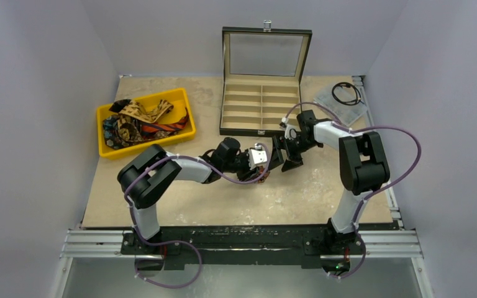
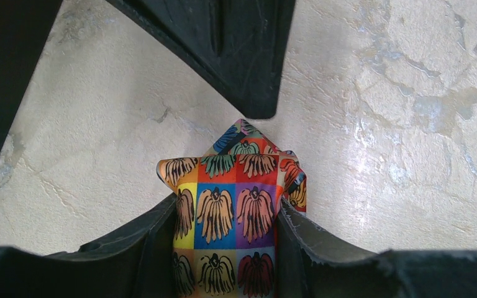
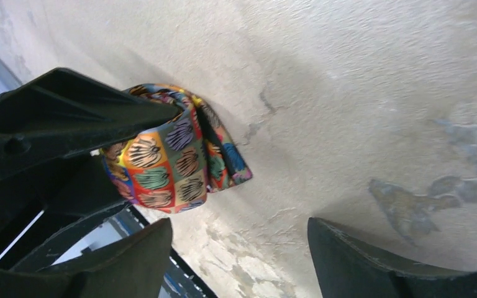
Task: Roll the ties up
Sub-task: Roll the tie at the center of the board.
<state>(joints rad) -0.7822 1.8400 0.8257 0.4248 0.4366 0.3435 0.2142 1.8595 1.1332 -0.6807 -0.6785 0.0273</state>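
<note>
One rolled tie clamped in L hand, R hand apart just beside it.

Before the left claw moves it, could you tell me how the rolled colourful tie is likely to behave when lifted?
Probably soft and light: the rolled tie bulges where the left claw pinches it. Its loose pointed end suggests it may unroll if released.
</note>
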